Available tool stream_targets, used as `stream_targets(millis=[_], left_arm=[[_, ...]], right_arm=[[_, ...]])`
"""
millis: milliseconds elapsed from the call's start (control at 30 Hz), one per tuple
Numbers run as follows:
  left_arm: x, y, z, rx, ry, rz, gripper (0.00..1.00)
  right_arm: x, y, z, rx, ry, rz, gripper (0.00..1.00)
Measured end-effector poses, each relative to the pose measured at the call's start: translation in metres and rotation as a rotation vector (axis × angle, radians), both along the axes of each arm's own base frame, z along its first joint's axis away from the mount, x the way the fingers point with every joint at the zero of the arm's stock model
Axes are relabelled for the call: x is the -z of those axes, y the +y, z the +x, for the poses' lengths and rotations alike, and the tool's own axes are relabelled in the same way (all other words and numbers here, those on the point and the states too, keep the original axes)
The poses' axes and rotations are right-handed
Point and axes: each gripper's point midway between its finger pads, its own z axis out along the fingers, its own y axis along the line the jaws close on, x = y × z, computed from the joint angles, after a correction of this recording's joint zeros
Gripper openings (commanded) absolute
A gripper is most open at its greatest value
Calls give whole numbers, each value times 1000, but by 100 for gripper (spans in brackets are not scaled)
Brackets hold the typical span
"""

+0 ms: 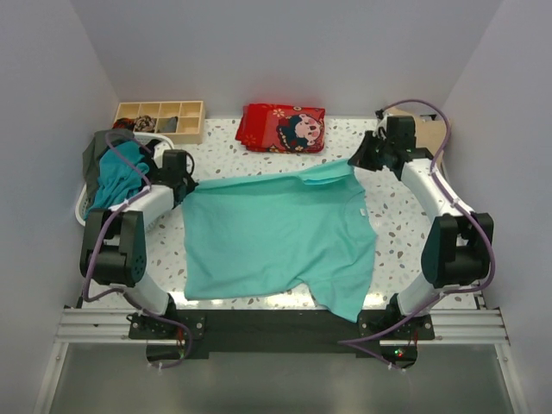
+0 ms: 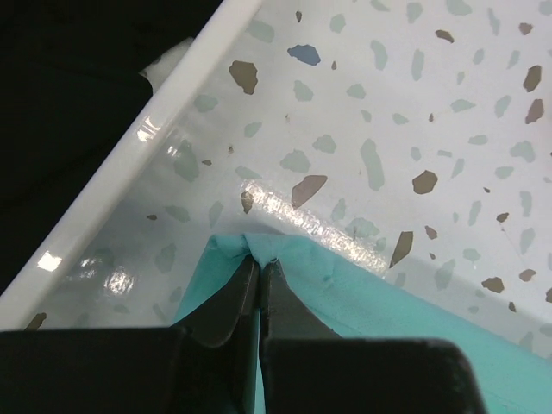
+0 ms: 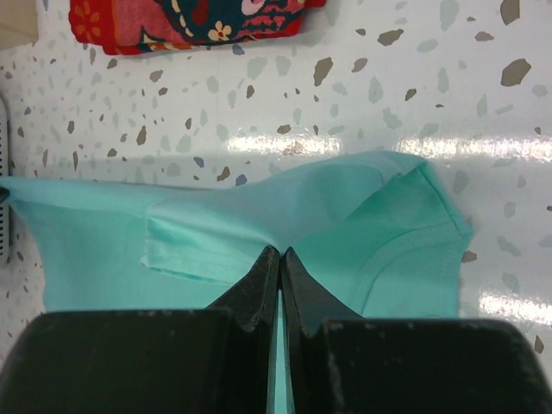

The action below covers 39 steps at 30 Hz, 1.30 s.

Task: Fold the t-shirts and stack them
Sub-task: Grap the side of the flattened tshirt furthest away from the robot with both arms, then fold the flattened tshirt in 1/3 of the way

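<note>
A light turquoise-mint t-shirt [image 1: 276, 233] lies spread across the middle of the speckled table. My left gripper [image 1: 184, 185] is shut on its far left corner, seen pinched between the fingers in the left wrist view [image 2: 259, 259]. My right gripper [image 1: 358, 159] is shut on its far right edge near the sleeve, cloth pinched between the fingers in the right wrist view [image 3: 280, 252]. The far edge of the shirt runs between the two grippers. A pile of other t-shirts [image 1: 116, 172], darker teal and grey-green, sits in a white basket [image 1: 82, 207] at the left.
A wooden compartment tray [image 1: 159, 119] stands at the back left. A red patterned folded cloth [image 1: 282, 128] lies at the back centre, also in the right wrist view [image 3: 181, 21]. The white basket rim [image 2: 129, 164] runs close beside the left gripper. A tan object sits behind the right arm.
</note>
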Motion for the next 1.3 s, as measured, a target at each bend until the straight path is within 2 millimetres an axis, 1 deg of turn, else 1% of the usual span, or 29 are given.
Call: stream_targets(millis=[200, 233, 300, 333, 433, 533, 567, 600, 667, 700, 733, 767, 867, 1100, 1200, 1300], left_arm=[[-29, -2, -7, 10, -45, -17, 0], [-34, -3, -9, 11, -53, -21, 1], [-40, -4, -11, 13, -69, -27, 9], [-41, -4, -14, 15, -72, -29, 9], [-37, -4, -21, 19, -59, -32, 10], [-27, -5, -23, 23, -28, -34, 11], [-22, -6, -23, 25, -16, -35, 12], [-17, -6, -24, 26, -2, -35, 17], [-6, -7, -24, 32, 28, -39, 17], [-1, -8, -24, 36, 41, -39, 14], [5, -9, -23, 41, 56, -42, 5], [9, -10, -22, 45, 67, -44, 0], [18, -13, -20, 63, 87, -49, 0], [14, -14, -16, 70, 67, -53, 0], [4, -14, -15, 71, 45, -54, 0], [-14, -14, -13, 69, 1, -53, 0]], right_arm=[[17, -6, -14, 13, 73, -32, 4], [20, -6, -16, 13, 84, -34, 4], [27, -8, -21, 13, 108, -41, 4], [30, -8, -25, 13, 119, -44, 4], [39, -9, -32, 11, 150, -48, 4], [40, -8, -34, 7, 156, -47, 4], [40, -8, -34, 5, 156, -47, 5], [40, -8, -34, 4, 155, -47, 4], [40, -8, -34, 2, 154, -49, 5], [41, -8, -34, 2, 155, -49, 5], [40, -8, -34, 1, 154, -48, 5], [41, -8, -34, 1, 154, -48, 5], [40, -8, -34, 0, 154, -47, 5], [41, -8, -34, -1, 155, -47, 4], [41, -8, -34, 2, 155, -49, 4], [41, -8, -34, 2, 155, -49, 4]])
